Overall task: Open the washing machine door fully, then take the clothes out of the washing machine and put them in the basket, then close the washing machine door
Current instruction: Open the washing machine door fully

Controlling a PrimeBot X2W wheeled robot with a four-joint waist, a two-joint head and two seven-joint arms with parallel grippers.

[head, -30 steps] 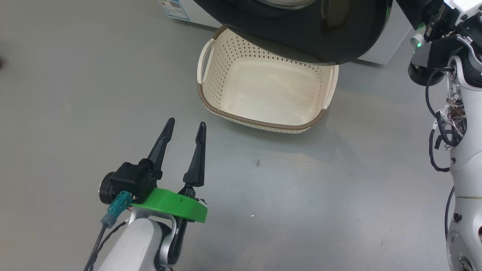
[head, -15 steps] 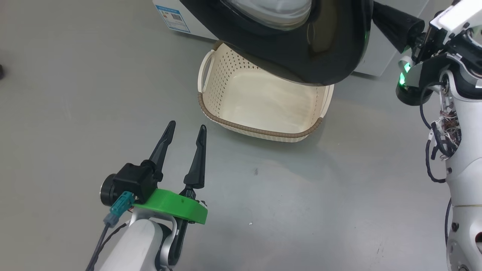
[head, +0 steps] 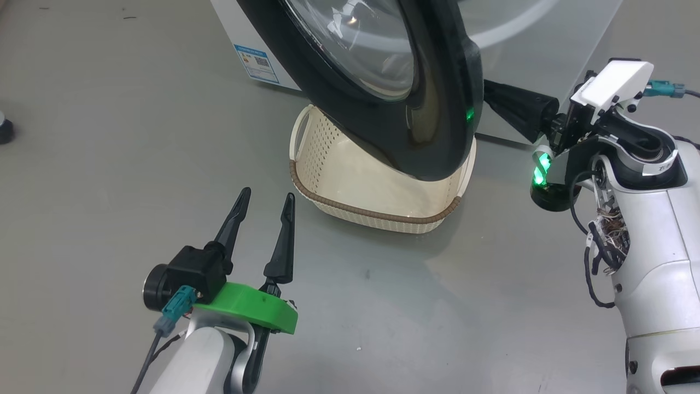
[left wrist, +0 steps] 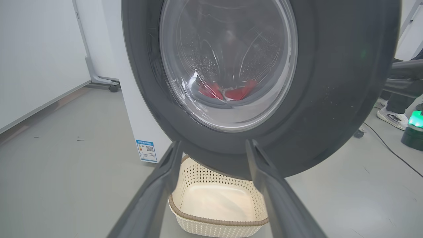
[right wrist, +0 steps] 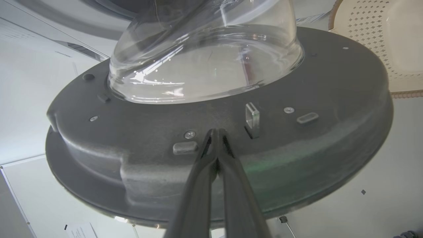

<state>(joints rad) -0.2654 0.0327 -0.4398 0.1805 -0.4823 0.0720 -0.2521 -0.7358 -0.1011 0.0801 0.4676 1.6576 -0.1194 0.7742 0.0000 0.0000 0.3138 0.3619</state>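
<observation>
The washing machine door (head: 437, 126), a black rim around bulging glass, stands partly swung out above the basket (head: 377, 214). My right gripper (head: 486, 93) is shut, and its tips press on the door's inner face (right wrist: 297, 148) just below the glass bowl (right wrist: 205, 59) and beside the latch hook (right wrist: 251, 115). My left gripper (head: 267, 193) hangs open and empty over the floor, in front of the basket's left corner. In the left wrist view the red clothes (left wrist: 228, 92) show through the door glass (left wrist: 228, 49), lying low in the drum. The washing machine (head: 240, 33) is white.
A blue sticker (head: 256, 63) marks the washer's lower front corner. A person's shoe (left wrist: 393, 115) and a floor cable (left wrist: 386, 145) lie to the right of the door. My right arm's green light (head: 541, 167) glows beside the basket. Grey floor surrounds my left gripper.
The head camera has tilted up. The door has swung further open, turning more edge-on, with my shut right gripper following against its inner side. My left gripper has kept its place and stayed open.
</observation>
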